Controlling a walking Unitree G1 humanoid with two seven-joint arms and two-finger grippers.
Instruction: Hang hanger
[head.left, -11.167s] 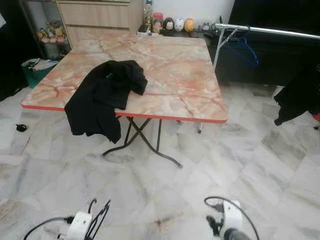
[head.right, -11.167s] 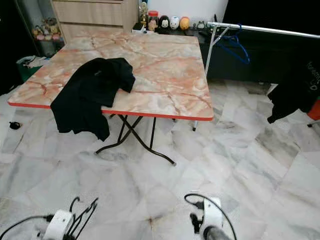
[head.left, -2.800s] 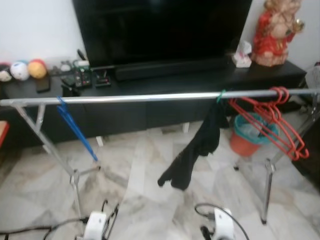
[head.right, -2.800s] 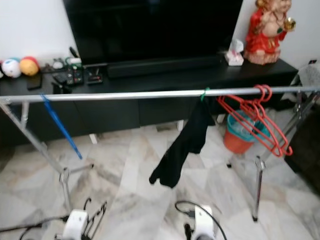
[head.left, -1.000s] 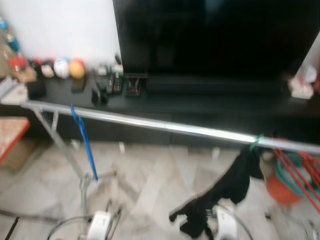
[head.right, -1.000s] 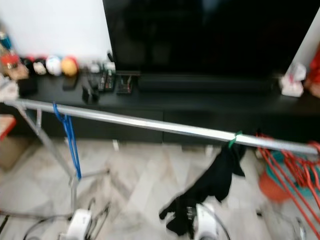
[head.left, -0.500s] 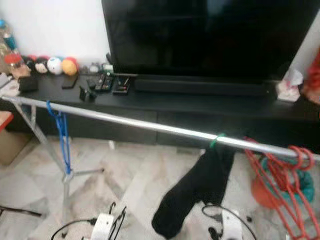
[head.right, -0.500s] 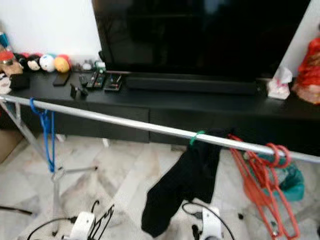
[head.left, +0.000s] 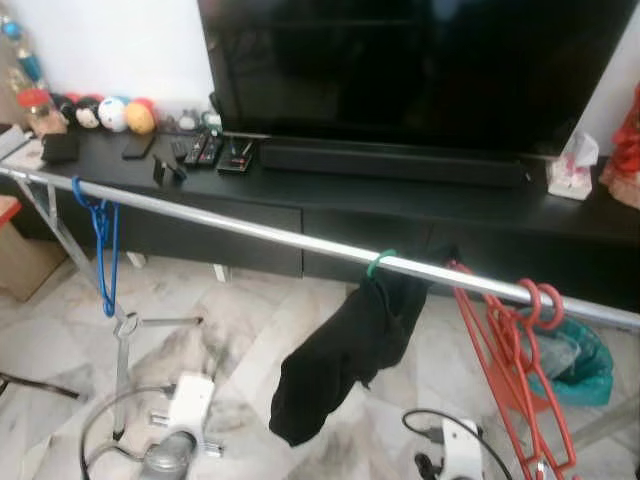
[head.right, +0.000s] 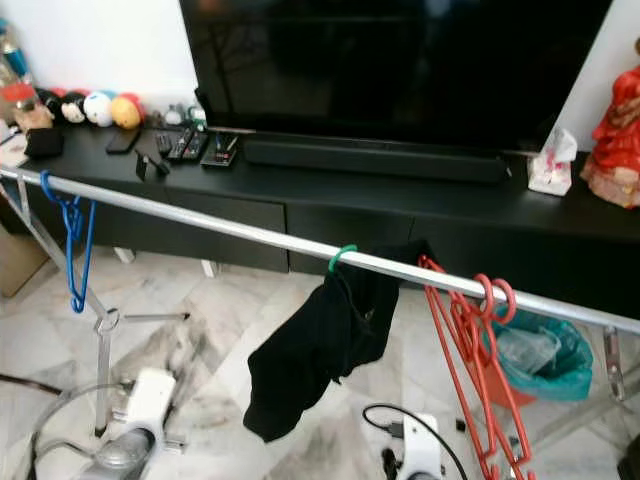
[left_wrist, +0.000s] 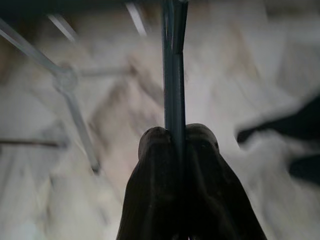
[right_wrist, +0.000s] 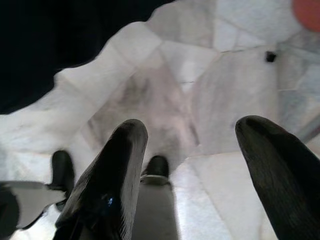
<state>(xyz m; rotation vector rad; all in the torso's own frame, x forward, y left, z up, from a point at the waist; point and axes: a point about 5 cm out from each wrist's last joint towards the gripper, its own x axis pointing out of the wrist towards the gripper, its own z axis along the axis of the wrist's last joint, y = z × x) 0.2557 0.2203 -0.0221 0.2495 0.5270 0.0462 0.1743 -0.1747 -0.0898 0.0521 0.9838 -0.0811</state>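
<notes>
Marble floor (head.left: 250, 330), black TV console (head.right: 330, 215), big dark television (head.left: 420, 70), white wall (head.left: 110, 45).

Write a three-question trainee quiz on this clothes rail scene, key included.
1. True or false: on the rail, the black garment hangs between the blue hanger and the red hangers.
2. The right tool is: A open; B shut on a hanger; C shut on cloth.
3. What does the left tool grip?
Key: 1 true; 2 A; 3 a thin bar.
</notes>
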